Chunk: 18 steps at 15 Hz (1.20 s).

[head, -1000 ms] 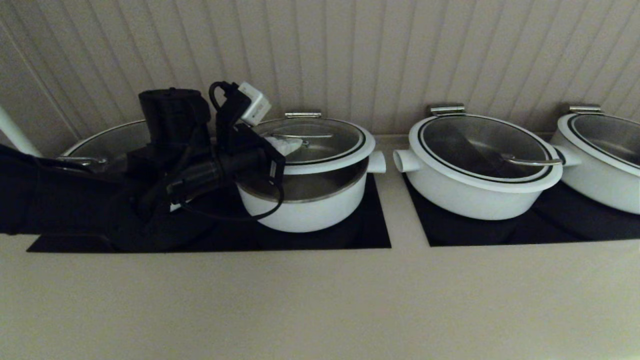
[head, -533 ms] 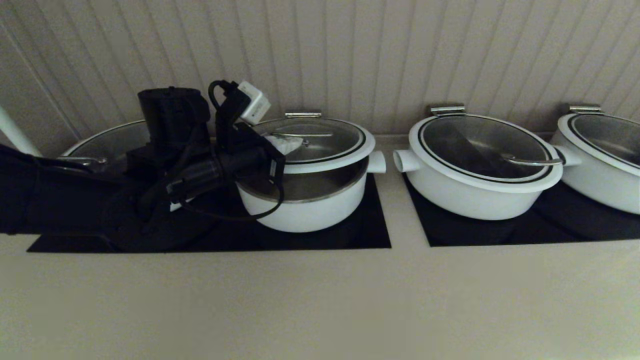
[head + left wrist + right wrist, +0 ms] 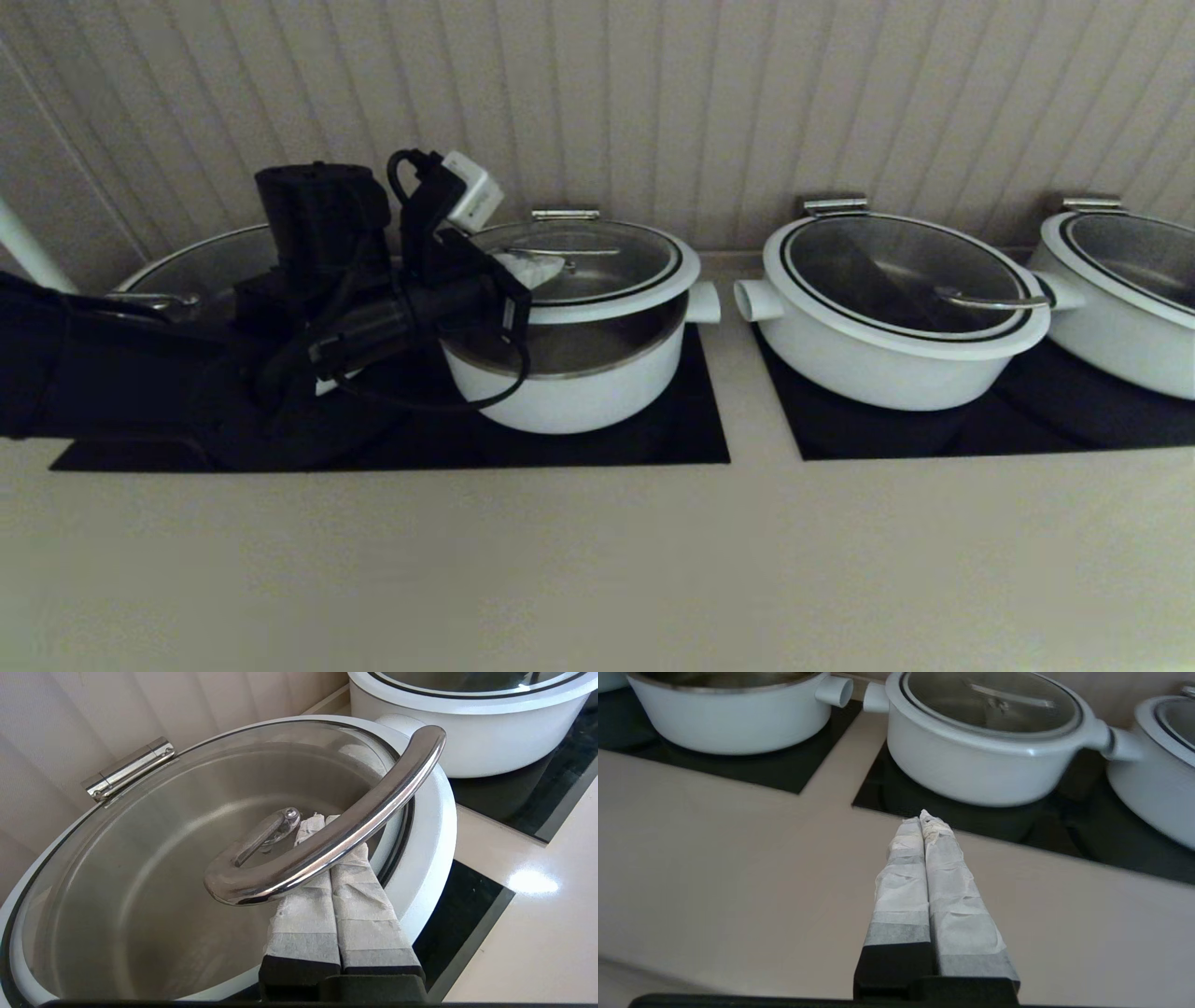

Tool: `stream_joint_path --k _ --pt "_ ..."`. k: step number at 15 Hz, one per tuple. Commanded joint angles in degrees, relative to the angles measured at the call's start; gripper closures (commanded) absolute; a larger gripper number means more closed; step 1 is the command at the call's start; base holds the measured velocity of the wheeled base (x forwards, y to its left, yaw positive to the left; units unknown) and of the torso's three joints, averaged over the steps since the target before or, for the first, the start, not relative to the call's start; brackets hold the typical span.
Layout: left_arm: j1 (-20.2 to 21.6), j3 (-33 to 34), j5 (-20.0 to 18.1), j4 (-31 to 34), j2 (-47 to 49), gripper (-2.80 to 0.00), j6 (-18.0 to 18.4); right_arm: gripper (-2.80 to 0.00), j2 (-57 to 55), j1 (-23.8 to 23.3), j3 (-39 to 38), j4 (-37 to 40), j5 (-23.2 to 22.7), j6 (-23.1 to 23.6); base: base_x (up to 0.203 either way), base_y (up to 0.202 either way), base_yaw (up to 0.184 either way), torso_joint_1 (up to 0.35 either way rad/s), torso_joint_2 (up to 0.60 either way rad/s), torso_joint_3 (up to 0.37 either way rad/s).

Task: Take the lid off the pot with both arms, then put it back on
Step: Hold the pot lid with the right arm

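in the head view we see the left arm (image 3: 308,308) reaching across to the pot (image 3: 569,378), which sits on a black cooktop panel (image 3: 691,429) set in a beige counter (image 3: 597,560). the lid (image 3: 597,266) is tilted above the pot, its front edge raised clear of the steel-lined rim while its back edge stays near a steel hinge (image 3: 565,214) by the wall. the left gripper (image 3: 537,271) lies on the lid's left part. 1 wider lidded pot (image 3: 892,313) stands to the right, and another (image 3: 1125,299) sits at the far right edge. in the left wrist view we find the left gripper (image 3: 317,819) clenched, its 2 taped fingers (image 3: 355,882) pressed together and tucked under the curved steel bar handle (image 3: 336,830), so the handle rests across them rather than between them. in the right wrist view the right gripper (image 3: 922,816) hovers over the bare counter (image 3: 714,868), well apart from the pot (image 3: 733,714), its taped fingers (image 3: 957,905) closed on nothing.
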State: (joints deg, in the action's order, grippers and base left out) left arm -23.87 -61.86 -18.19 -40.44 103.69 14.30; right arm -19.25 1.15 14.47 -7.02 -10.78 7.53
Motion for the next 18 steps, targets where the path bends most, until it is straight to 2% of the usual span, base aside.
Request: stream_joint_path --k 1,6,10,12,14,16,18 --pt "0.2 0.11 -0.09 -0.35 -0.53 0.0 0.11 0.0 -17.03 0.41 1.07 -8.03 -0.91 0.24 0.0 0.0 0.0 0.0 0.0 0.0" --pt "0.14 0.51 -0.09 -0.43 -0.77 0.0 -0.06 0.0 -41.38 0.63 1.42 -22.92 -5.62 6.77 0.0 0.0 0.0 0.0 0.0 0.0" --pt "0.14 0.51 -0.09 -0.43 -0.6 0.0 -0.06 0.0 -62.16 2.57 2.88 -43.05 -10.57 12.47 0.0 0.0 0.0 0.0 0.0 0.0" --pt "0.14 0.51 -0.09 -0.43 -0.34 0.0 -0.15 0.0 -70.9 7.91 5.32 -53.17 -13.27 13.8 0.0 0.0 0.0 0.0 0.0 0.0" --pt "0.2 0.43 0.0 -0.43 -0.19 0.0 -0.15 0.0 -78.25 17.21 10.91 -59.81 -14.62 14.48 0.0 0.0 0.0 0.0 0.0 0.0" --pt "0.14 0.51 0.0 -0.43 -0.07 0.0 -0.15 0.0 -83.53 24.06 17.6 -62.61 -15.18 14.71 0.0 0.0 0.0 0.0 0.0 0.0" --pt "0.23 0.51 0.0 -0.43 -0.04 0.0 -0.27 0.0 -86.96 27.43 21.4 -63.54 -15.24 14.78 0.0 0.0 0.0 0.0 0.0 0.0"
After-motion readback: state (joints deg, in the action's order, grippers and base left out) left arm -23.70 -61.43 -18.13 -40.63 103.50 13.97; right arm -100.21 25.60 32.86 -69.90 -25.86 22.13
